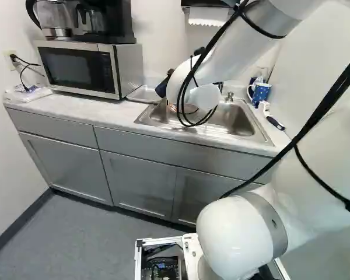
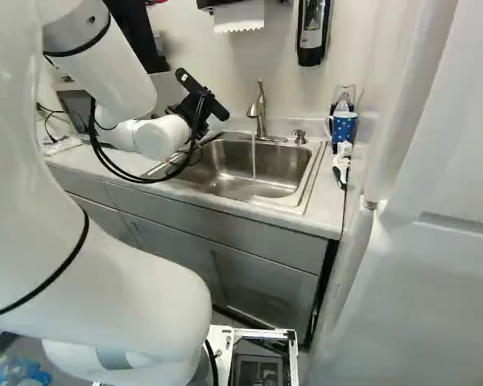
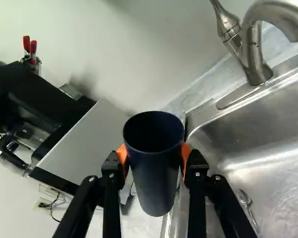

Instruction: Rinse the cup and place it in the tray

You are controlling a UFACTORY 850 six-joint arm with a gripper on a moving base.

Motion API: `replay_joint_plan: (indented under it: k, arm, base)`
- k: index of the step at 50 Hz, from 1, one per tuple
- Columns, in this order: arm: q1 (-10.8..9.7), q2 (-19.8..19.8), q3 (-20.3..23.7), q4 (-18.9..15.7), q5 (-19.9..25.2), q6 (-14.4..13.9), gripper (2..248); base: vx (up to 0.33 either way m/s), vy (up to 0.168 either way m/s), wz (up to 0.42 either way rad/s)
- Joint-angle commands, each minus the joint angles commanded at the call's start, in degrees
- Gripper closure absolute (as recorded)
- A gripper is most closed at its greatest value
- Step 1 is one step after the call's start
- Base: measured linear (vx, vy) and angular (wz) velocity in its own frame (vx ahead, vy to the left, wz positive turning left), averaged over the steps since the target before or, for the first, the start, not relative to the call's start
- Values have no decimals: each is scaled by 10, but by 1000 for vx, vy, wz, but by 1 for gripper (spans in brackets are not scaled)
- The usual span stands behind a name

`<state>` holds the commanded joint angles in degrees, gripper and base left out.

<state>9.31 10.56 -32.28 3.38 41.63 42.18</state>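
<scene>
Beyond the wrist, the black gripper shows only in part in the right base view, near the sink's left end. In the wrist view the gripper is shut on a dark blue cup, orange pads pressing it from two sides; the cup's round mouth is visible, its inside dark. The cup hangs over the sink by its left edge. A shallow tray lies on the counter between microwave and sink, partly hidden by the cup in the wrist view. Water runs from the faucet into the sink.
The microwave carries a coffee maker. A spotted blue mug and a white-handled brush are right of the sink. Inside the sink is a metal utensil. A wall-like white panel stands close on the right.
</scene>
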Motion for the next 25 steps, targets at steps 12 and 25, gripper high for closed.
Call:
replay_joint_plan:
  k: [12, 25]
  arm:
    - [0, 0, 0, 0, 0, -72, 128]
    - [0, 0, 0, 0, 0, -151, 128]
  base:
    - [0, 0, 0]
    - [0, 0, 0]
